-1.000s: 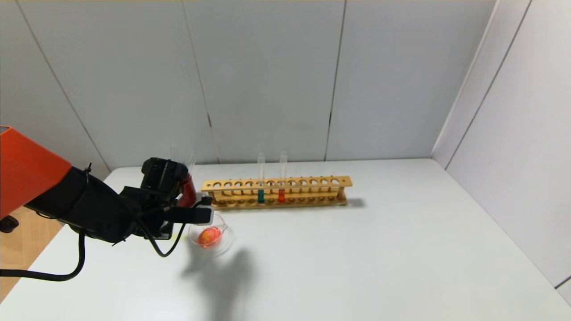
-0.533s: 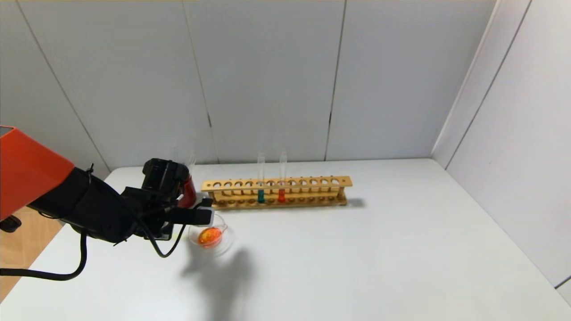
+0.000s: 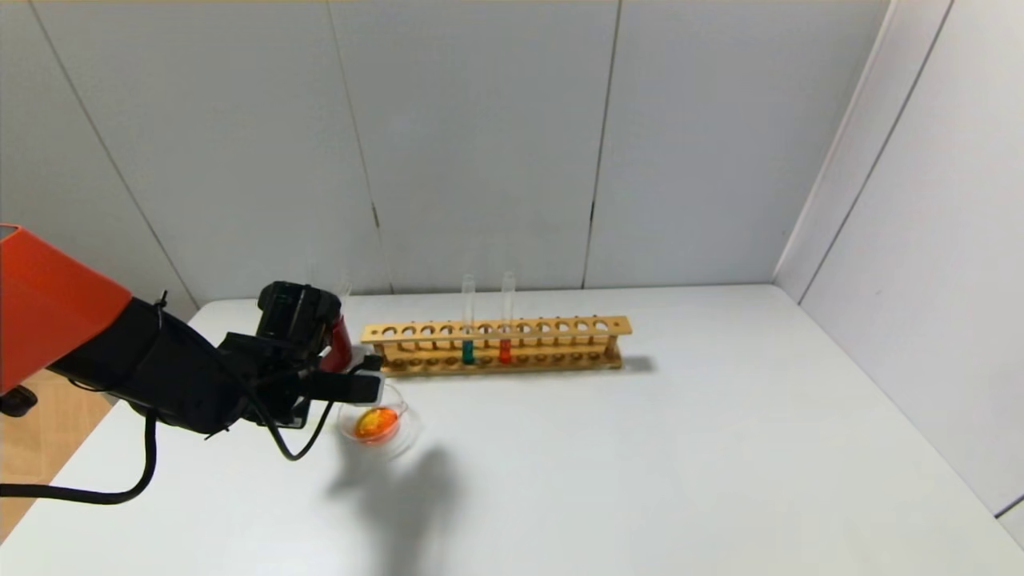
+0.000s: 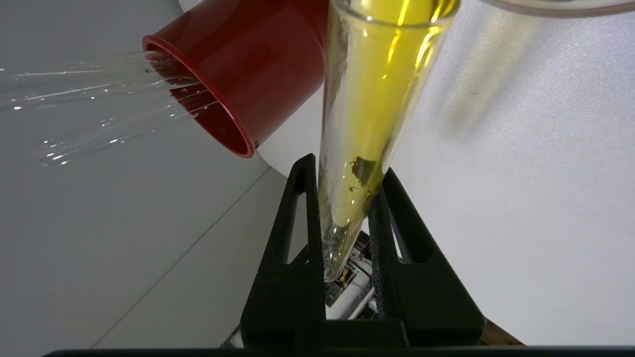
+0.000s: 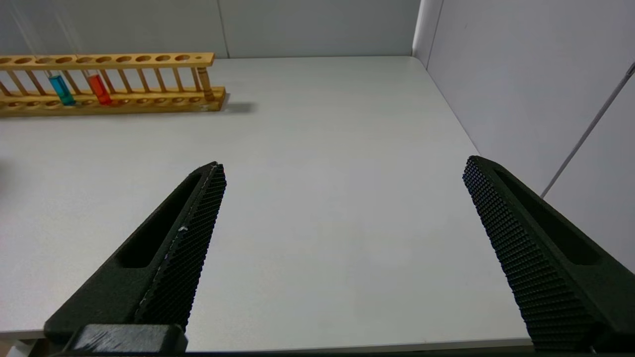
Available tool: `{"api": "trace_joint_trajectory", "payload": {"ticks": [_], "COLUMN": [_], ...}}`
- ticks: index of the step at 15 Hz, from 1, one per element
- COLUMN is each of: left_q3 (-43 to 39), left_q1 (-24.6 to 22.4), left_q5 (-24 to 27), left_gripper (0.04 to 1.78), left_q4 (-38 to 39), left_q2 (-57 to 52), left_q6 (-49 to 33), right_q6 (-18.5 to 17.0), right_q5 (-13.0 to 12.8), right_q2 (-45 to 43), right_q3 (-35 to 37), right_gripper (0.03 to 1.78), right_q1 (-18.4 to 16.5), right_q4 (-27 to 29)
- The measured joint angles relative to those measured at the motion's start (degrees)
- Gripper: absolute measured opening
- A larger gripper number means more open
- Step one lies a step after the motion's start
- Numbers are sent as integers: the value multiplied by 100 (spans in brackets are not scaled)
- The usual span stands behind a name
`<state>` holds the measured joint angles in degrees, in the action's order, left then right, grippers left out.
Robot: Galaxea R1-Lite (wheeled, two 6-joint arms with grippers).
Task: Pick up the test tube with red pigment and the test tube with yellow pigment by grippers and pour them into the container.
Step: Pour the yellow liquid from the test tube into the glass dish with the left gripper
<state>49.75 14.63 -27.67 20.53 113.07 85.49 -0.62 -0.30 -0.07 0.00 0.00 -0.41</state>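
Observation:
My left gripper (image 3: 364, 389) (image 4: 347, 173) is shut on the test tube with yellow pigment (image 4: 369, 99). It holds the tube tipped, mouth over the container (image 3: 404, 436), whose rim shows in the left wrist view (image 4: 545, 6). The clear container holds orange-red liquid with a yellow patch (image 3: 376, 422). No tube with light coral liquid shows. Clear empty tubes (image 4: 99, 114) lean in the dark red cup (image 3: 341, 346) (image 4: 258, 64) just behind the gripper. My right gripper (image 5: 345, 166) is open and empty over the table's front right, out of the head view.
A wooden rack (image 3: 560, 328) (image 5: 149, 58) stands at the back of the white table, right of the cup. It holds a teal-liquid tube (image 3: 468, 350) (image 5: 62, 90) and a red-liquid tube (image 3: 505, 350) (image 5: 99, 89). Walls close the back and the right side.
The yellow patch in the container's liquid has grown. My left arm has barely moved and still holds the tube tipped over the container.

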Motion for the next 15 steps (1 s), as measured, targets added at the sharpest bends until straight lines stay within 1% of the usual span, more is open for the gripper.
{"api": "trace_joint_trajectory", "payload": {"ticks": [11,13,15], "left_q3": [-11,6,13], "left_q1": [56,66,91], "left_q5": [-40,-210,-262], "left_gripper": [31,31,31], "left_q4": [-9,-2,-2], "left_q2": [-26,-26,-26], "left_q6": [180,266,315], "right_q6": [0,2,0], "right_q5": [-2,0,1], "right_q2": [0,0,0], "right_q3": [0,0,0], "right_gripper": [175,175,175], "right_q1": [0,0,0], "right_q4": [1,1,1]}}
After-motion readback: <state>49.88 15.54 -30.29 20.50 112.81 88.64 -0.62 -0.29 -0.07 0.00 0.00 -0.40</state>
